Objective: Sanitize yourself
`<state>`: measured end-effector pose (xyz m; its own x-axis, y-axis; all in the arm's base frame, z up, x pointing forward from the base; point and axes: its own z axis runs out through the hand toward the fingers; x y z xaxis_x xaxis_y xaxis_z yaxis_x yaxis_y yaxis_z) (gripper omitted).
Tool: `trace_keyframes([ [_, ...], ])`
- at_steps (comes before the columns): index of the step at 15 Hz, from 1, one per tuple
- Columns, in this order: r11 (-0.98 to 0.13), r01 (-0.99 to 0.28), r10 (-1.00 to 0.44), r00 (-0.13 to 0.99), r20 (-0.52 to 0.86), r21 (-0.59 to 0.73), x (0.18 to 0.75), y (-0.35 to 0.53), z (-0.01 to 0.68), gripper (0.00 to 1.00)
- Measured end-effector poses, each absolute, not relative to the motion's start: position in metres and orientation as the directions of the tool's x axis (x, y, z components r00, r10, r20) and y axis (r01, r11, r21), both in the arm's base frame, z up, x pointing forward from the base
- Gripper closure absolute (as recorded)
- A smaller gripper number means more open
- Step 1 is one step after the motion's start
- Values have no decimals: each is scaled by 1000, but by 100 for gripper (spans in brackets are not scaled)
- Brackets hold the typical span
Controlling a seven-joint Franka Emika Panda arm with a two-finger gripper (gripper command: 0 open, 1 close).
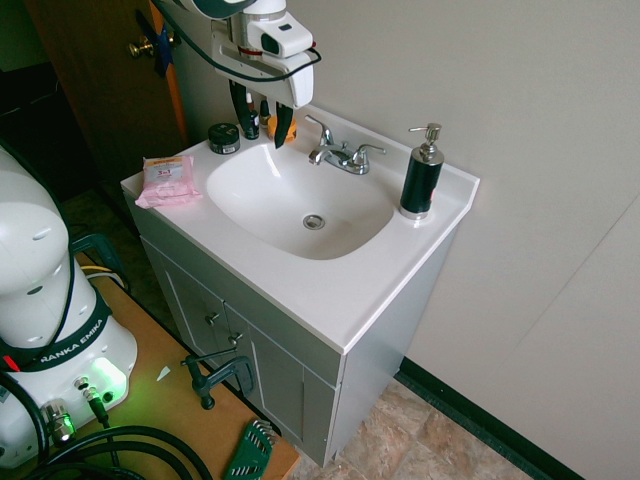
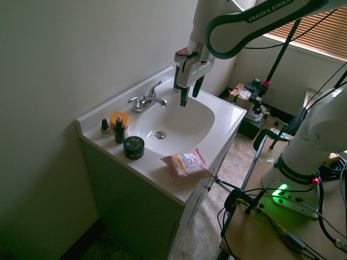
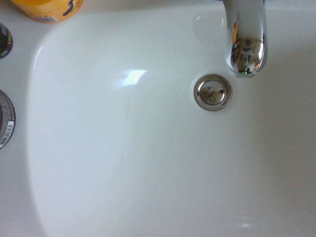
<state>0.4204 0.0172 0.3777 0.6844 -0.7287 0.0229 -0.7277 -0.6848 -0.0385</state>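
White and jointed, the robot arm [image 2: 255,21] hangs its boxy pincer [image 2: 188,93] over the white oval sink basin [image 1: 260,215], slim black fingers spread apart, pointing down and gripping nothing. Below it sits the round metal drain [image 3: 213,92]. The chrome faucet [image 1: 340,155] stands just beside it. The black pump bottle with silver top [image 1: 421,177] stands well apart, beyond the faucet.

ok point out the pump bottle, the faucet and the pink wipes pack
pump bottle [image 1: 421,181], first exterior view, black body
faucet [image 1: 340,155], first exterior view, base of the spout
pink wipes pack [image 2: 186,164], second exterior view, top face
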Motion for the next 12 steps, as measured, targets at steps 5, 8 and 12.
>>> trace_keyframes([
  [5,-650,-756,-760,649,39,-76,444,7,400,0],
  [8,-579,-804,-815,578,51,-136,496,-30,442,100],
  [12,-489,-854,-871,490,42,-177,561,-78,467,100],
])
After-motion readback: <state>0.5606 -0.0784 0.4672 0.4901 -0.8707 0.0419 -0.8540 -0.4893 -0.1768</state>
